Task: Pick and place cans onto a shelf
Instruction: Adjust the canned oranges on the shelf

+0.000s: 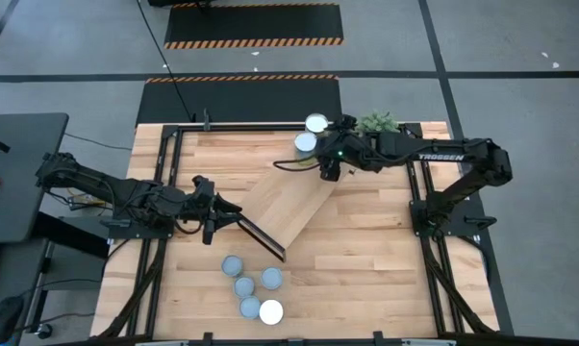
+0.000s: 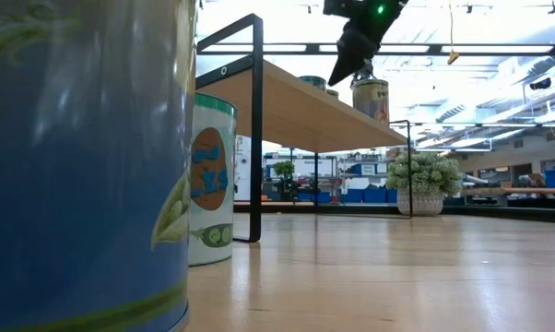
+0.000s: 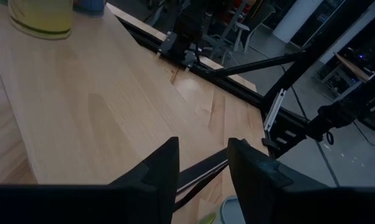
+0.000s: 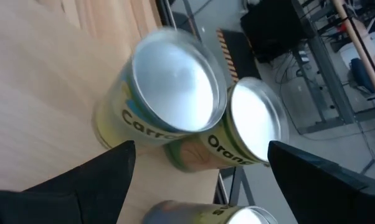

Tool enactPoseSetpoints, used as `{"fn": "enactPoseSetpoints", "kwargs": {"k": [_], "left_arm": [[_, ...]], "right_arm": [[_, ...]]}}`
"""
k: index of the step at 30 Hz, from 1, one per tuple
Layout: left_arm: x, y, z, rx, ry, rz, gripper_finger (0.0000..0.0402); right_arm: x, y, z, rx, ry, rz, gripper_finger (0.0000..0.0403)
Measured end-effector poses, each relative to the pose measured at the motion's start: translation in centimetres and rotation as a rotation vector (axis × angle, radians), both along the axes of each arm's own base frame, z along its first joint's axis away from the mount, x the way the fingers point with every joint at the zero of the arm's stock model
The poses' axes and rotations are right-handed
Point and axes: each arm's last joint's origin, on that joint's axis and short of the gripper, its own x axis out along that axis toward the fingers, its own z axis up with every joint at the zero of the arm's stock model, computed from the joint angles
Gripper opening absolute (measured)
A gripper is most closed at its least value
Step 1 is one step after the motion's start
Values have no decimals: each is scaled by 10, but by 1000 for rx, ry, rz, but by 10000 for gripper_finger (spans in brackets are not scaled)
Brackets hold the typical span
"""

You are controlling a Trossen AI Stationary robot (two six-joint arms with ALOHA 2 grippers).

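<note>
The shelf (image 1: pixel 285 200) lies slantwise across the table, a light-wood plank on dark end frames. Cans (image 1: pixel 305 142) stand on its far end. The right wrist view shows three there, a "Carrots" can (image 4: pixel 172 84), an orange-labelled can (image 4: pixel 253 124) and a third (image 4: pixel 194 214). My right gripper (image 1: pixel 328 175) hangs open and empty just above them (image 2: pixel 349 65). My left gripper (image 1: pixel 215 207) is closed at the shelf's near-left end. Its fingers stand on either side of the dark end-frame bar (image 3: pixel 200 173); they grip it. Several cans (image 1: pixel 243 285) stand on the table near the front edge.
A small potted plant (image 1: pixel 376 122) stands at the table's far right, just behind my right arm. Two of the table's cans (image 2: pixel 211 194) stand close before the low camera. A black frame (image 1: pixel 419 192) runs around the table top.
</note>
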Motion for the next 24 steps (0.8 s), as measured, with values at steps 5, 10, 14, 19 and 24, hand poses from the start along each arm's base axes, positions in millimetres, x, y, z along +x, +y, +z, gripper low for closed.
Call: {"fn": "enactPoseSetpoints", "kwargs": {"k": [5, 10, 14, 19, 24], "left_arm": [[0, 0, 0, 7, 1, -2, 142], [0, 0, 0, 13, -1, -3, 142], [0, 0, 0, 15, -1, -4, 142], [0, 1, 0, 20, -2, 12, 142], [0, 2, 0, 33, -5, 48, 142]], "right_arm": [[-3, 11, 7, 2, -34, 31, 373], [-3, 15, 7, 6, -39, 40, 373], [-3, 13, 16, 36, -99, 10, 373], [-3, -4, 38, 85, -197, 16, 372], [-8, -34, 46, 134, -273, -2, 372]]}}
